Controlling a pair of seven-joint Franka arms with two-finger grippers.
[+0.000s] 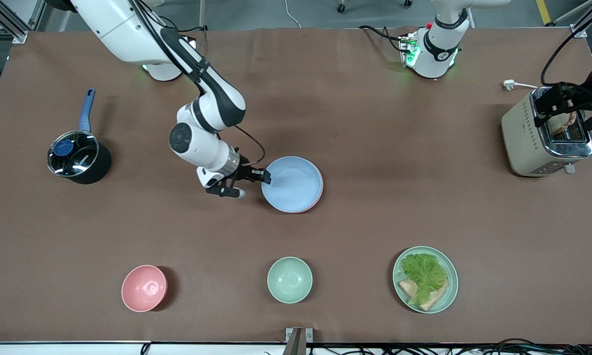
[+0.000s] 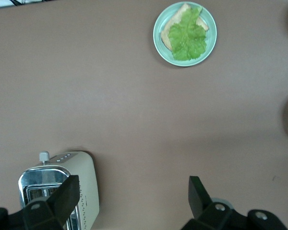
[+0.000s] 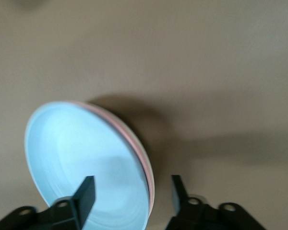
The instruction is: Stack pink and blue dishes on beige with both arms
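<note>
The pastel blue plate (image 1: 293,184) lies on the pink plate (image 1: 318,198) in the middle of the table; only a thin pink rim (image 3: 140,151) shows under the blue plate (image 3: 81,158). No beige plate shows in any view. My right gripper (image 1: 253,184) is low at the stack's edge toward the right arm's end of the table. It (image 3: 132,186) is open, one finger over the blue plate's inside and the other outside the rim. My left gripper (image 1: 558,100) hangs open and empty above the toaster; in its own view the left gripper (image 2: 133,188) holds nothing.
A beige toaster (image 1: 542,133) with bread in a slot stands at the left arm's end. A lidded black pot (image 1: 76,158) sits at the right arm's end. Nearest the camera are a pink bowl (image 1: 144,288), a mint-green bowl (image 1: 289,279) and a mint plate with lettuce and bread (image 1: 425,279).
</note>
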